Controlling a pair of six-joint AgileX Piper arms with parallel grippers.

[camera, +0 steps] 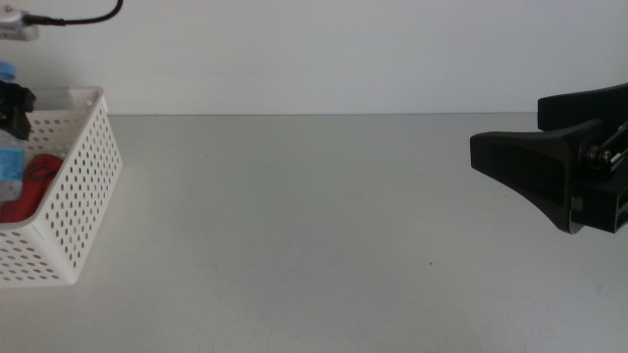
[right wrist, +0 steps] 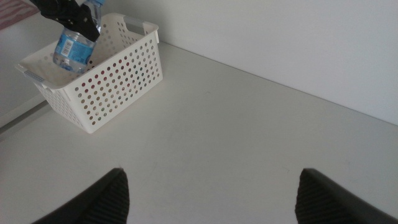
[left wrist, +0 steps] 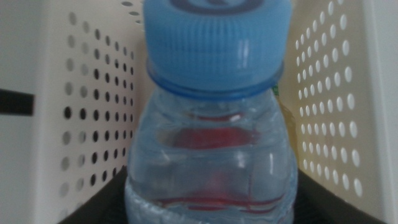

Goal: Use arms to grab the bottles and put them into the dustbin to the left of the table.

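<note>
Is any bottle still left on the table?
No: the table shows no bottles; the water bottle hangs in the left gripper over the basket.

My table point(camera: 324, 226) is a wide, light-grey matte top running up to a white wall. Directly on it, at its left end, stands the white perforated basket point(camera: 83, 186), flat on the surface.

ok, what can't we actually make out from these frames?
- Left gripper: middle view cuts it at the edge; water bottle fills its wrist view.
- Dustbin contents: a red thing shows past the wall, unidentifiable.
- Tea bottle: in the basket, mostly hidden behind the water bottle.
- Right gripper: only jaw tips show.
</note>
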